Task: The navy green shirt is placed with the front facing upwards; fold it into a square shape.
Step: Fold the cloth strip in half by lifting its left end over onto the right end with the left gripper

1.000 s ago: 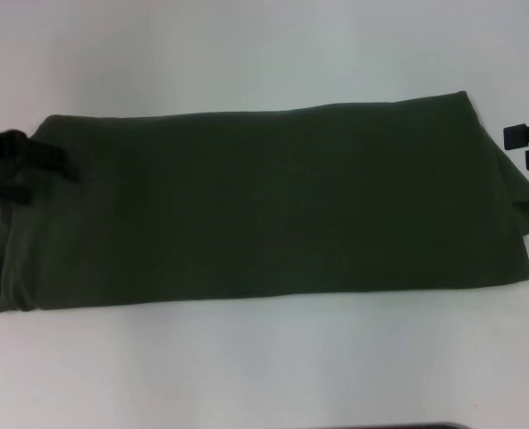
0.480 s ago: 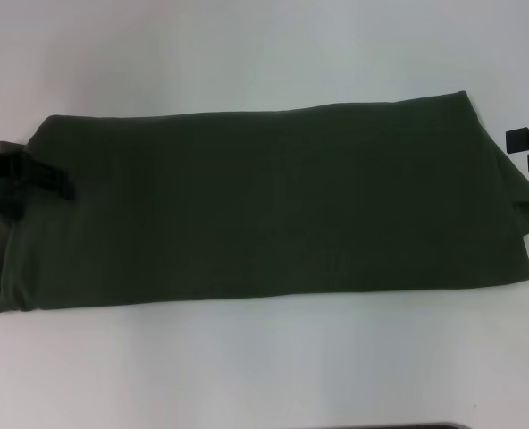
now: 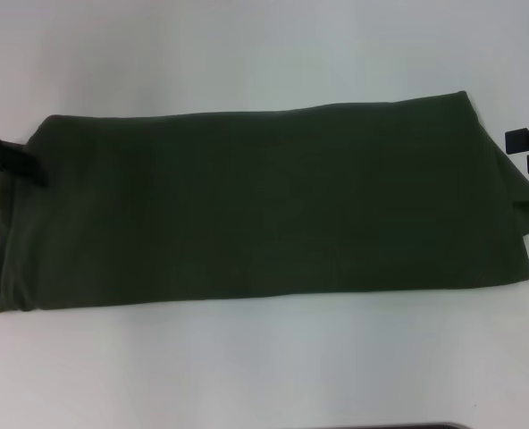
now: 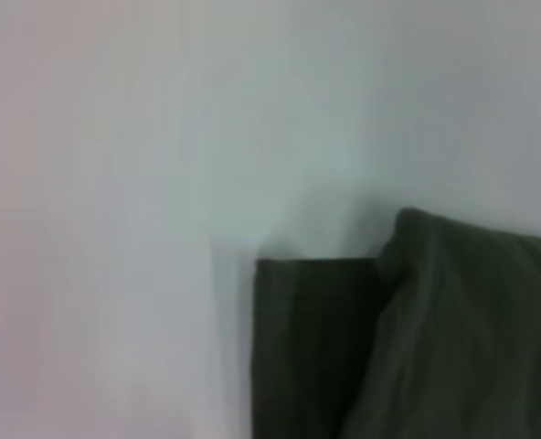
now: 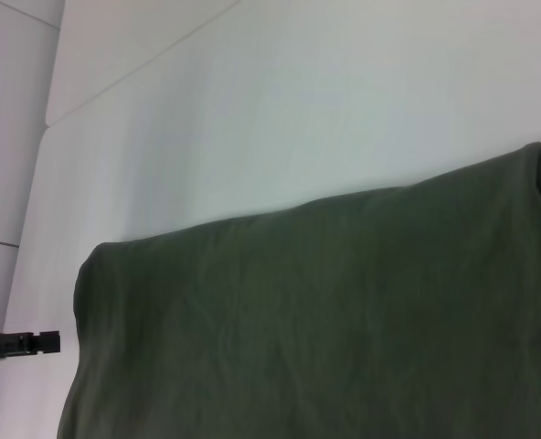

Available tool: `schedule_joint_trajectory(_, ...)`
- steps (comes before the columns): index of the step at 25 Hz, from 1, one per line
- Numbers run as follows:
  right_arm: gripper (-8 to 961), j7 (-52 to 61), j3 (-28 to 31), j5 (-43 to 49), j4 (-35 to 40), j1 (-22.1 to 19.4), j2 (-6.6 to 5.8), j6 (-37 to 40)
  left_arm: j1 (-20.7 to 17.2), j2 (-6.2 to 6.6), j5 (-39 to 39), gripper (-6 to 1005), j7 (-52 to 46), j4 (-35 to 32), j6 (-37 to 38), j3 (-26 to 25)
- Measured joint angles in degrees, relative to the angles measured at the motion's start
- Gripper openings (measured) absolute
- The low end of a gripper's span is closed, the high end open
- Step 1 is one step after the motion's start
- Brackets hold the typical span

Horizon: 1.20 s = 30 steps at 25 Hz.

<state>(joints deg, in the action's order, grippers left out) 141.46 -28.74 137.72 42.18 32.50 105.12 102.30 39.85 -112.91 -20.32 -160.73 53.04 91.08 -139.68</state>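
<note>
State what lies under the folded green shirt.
The shirt lies flat on the white table, which shows all around it. Its own folded-under layers and lettering are covered, so anything else beneath cannot be seen.

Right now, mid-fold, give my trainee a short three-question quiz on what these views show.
1. True or false: the cream chest lettering of the navy green shirt is showing.
2. Multiple choice: the left gripper is A) at the shirt's left end, B) above the shirt's middle, C) out of view.
3. Fill in: the right gripper hovers just off the shirt's ____ end, above the white table.

Key:
1. False; only plain green cloth shows, folded into a long band.
2. A.
3. Right; its fingers are apart and clear of the cloth.
</note>
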Motion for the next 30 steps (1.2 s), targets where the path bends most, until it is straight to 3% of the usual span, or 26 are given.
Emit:
schedule_joint_trajectory(5,824,0.0,0.0,0.0,0.0,0.0,0.06,0.0,0.0,0.28,1.3,872,-1.0,-0.3,0.6,-0.1)
schedule_joint_trajectory(30,824,-0.1,0.0,0.0,-0.4,0.0,-0.07,0.1,0.0,-0.94,3.2,873,-2.5,-2.0,-2.0,0.7)
